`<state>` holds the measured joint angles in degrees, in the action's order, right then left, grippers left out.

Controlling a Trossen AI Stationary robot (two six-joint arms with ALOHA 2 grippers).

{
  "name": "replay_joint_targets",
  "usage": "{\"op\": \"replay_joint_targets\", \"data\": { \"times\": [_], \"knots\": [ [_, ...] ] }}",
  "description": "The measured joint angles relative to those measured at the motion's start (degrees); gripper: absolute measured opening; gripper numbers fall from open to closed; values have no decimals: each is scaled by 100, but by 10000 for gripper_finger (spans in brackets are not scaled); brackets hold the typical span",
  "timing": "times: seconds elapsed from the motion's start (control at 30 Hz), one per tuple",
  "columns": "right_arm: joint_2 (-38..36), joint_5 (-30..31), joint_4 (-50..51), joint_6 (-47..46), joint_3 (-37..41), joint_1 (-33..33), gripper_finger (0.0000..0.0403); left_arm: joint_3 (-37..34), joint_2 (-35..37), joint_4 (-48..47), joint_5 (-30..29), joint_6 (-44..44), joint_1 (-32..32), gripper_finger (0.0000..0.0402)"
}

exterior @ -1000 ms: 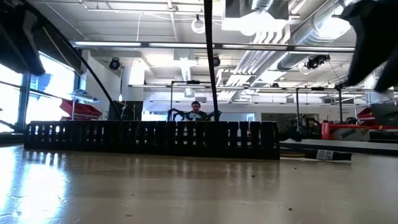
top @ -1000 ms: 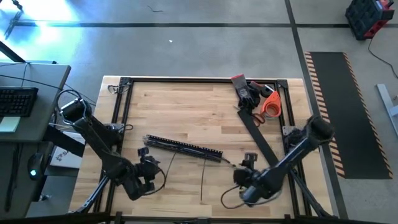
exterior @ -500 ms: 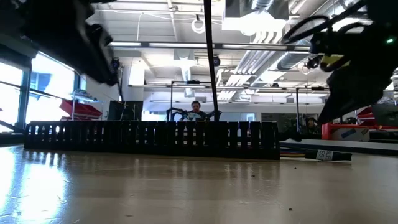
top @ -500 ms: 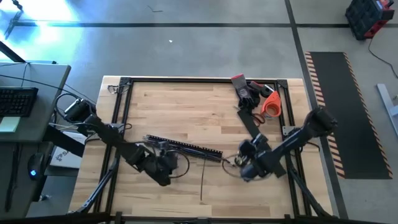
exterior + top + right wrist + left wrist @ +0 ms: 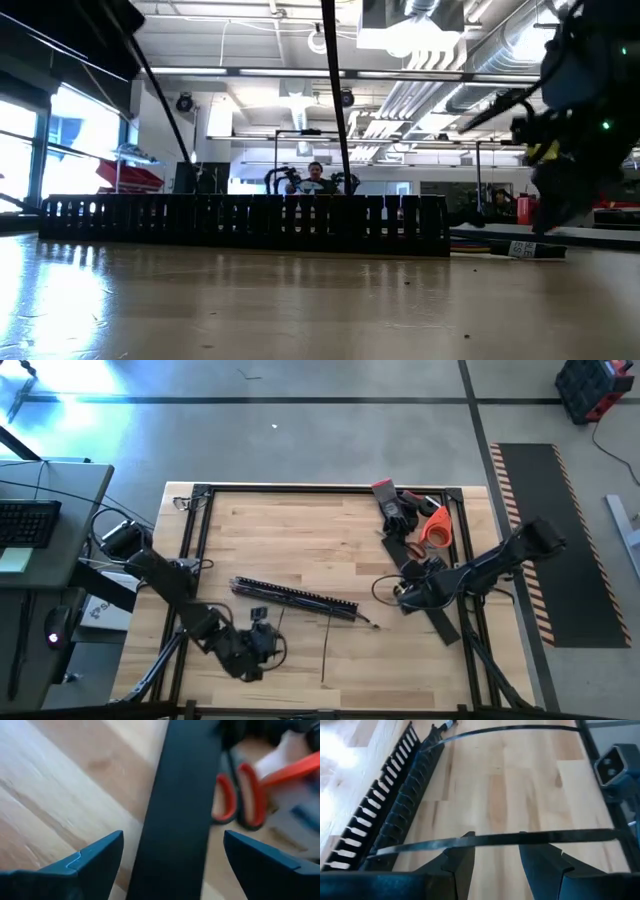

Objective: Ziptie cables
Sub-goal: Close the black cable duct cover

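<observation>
The flat black perforated bar [image 5: 295, 596] lies across the table's middle. Two thin dark cables run from it toward the near edge: one [image 5: 324, 650] starts near the bar's right end, and the other [image 5: 570, 835] passes just off my left gripper's fingertips. My left gripper [image 5: 268, 638] [image 5: 495, 840] is open near the bar's left half; I cannot tell whether it touches that cable. My right gripper [image 5: 400, 598] [image 5: 172, 840] hangs wide open over a broad black strap [image 5: 180, 795] at the table's right.
Scissors with red handles [image 5: 410, 548], an orange roll [image 5: 436, 528] and a red-and-black tool [image 5: 385, 500] lie at the far right corner. A black metal frame [image 5: 200, 490] rims the table. A desk with a keyboard [image 5: 25, 522] stands off the left side.
My right gripper has drawn back from the near middle of the table toward the far right, ending over the black strap. My left gripper has moved a little toward the table's right, along the near side of the bar. The bar has stayed put.
</observation>
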<state>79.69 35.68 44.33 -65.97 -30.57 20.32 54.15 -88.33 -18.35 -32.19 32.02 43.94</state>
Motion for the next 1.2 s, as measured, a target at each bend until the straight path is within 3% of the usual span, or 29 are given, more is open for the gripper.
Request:
{"op": "replay_joint_targets", "data": {
  "times": [0.17, 0.27, 0.53, 0.7, 0.87, 1.07, 1.2],
  "knots": [
    [-59, -199, -866, -25, 575, -82, 307, 0, 0, 36, -411, 201, 371, 135],
    [-69, -222, -1076, -115, 703, -77, 270, 0, 0, 39, -527, 293, 490, 135],
    [-58, -373, -1449, 294, 688, -71, 90, 0, 0, 79, -758, 442, 635, 135],
    [-25, -737, -1962, 517, 399, 193, 12, 0, 1, 207, -780, 442, 724, 135],
    [-5, -1193, -2492, 851, 163, 433, 7, 0, 2, 200, -897, 463, 761, 135],
    [-6, -536, -2572, 1512, -189, 719, 12, 0, 2, 195, -970, 486, 756, 135],
    [-8, -304, -2613, 1981, -405, 883, 44, 0, 2, 195, -975, 486, 756, 135]
  ]
}}
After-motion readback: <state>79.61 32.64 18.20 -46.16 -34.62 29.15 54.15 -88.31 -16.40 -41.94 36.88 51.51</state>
